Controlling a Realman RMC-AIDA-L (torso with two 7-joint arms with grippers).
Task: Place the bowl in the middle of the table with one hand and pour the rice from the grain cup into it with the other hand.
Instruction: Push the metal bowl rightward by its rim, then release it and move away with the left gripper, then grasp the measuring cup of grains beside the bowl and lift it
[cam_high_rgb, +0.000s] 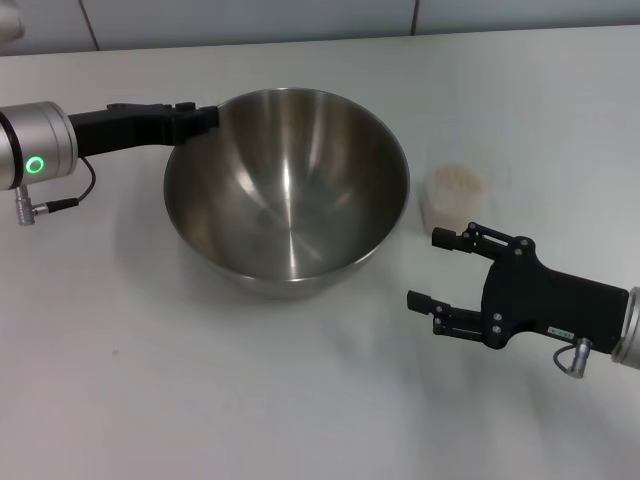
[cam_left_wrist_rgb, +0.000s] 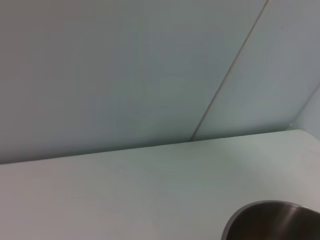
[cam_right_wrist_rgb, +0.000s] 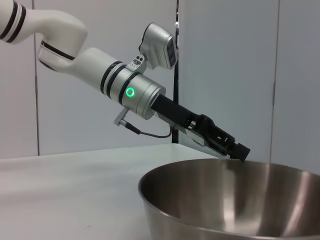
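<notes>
At the left claw (cam_high_rgb: 205, 117), pinched on its far rim, the large shiny stainless-steel bowl (cam_high_rgb: 287, 190) is already set mid-worktop (cam_high_rgb: 150, 380). Pouring remains: beyond the spread, empty right claw (cam_high_rgb: 432, 268), the small clear rice-filled cup (cam_high_rgb: 456, 195) is untouched.

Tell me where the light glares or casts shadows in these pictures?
Head view: a bright streak of glare runs down the inside of the steel bowl, and the bowl throws a soft shadow on the white table along its near side. Right wrist view: pale vertical reflections band the bowl's inner wall. Left wrist view: even light, with no hard shadows.
</notes>
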